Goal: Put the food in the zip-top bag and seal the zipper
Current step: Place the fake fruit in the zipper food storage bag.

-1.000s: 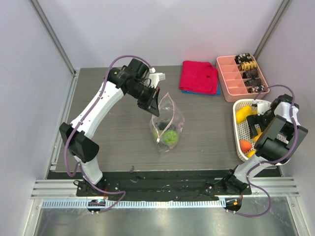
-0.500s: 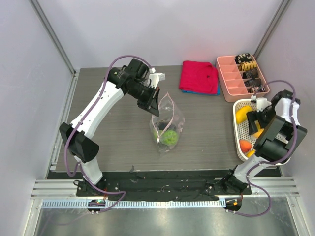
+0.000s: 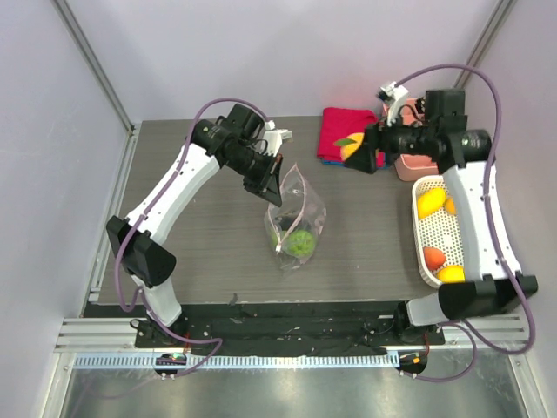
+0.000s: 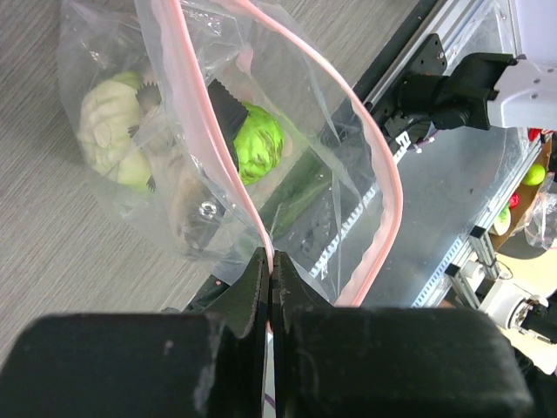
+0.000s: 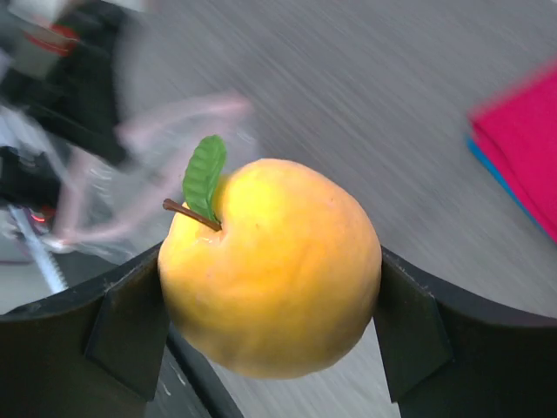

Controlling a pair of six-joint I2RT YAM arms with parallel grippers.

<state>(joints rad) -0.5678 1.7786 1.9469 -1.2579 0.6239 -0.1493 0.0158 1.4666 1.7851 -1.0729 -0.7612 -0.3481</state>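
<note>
The clear zip-top bag (image 3: 294,222) hangs upright over the table, its mouth open. My left gripper (image 3: 275,178) is shut on the pink zipper (image 4: 206,122) at the mouth's edge, as the left wrist view (image 4: 271,259) shows. Inside the bag lie a bright green round food piece (image 4: 258,144), a pale green one (image 4: 109,128) and a dark green cucumber-like one (image 4: 291,193). My right gripper (image 3: 357,157) is in the air right of the bag, shut on a yellow-orange fruit (image 5: 274,270) with a green leaf, seen from above as fruit (image 3: 350,150).
A white basket (image 3: 419,228) at the right edge holds a yellow fruit (image 3: 427,204), a red-orange one (image 3: 432,256) and another yellow one (image 3: 451,274). A folded red cloth (image 3: 344,131) lies at the back. A pink compartment tray (image 3: 416,167) sits behind the right arm.
My right arm has risen out of the white basket with the yellow-orange fruit and swung back and left, towards the bag. The left gripper and the bag have stayed in place.
</note>
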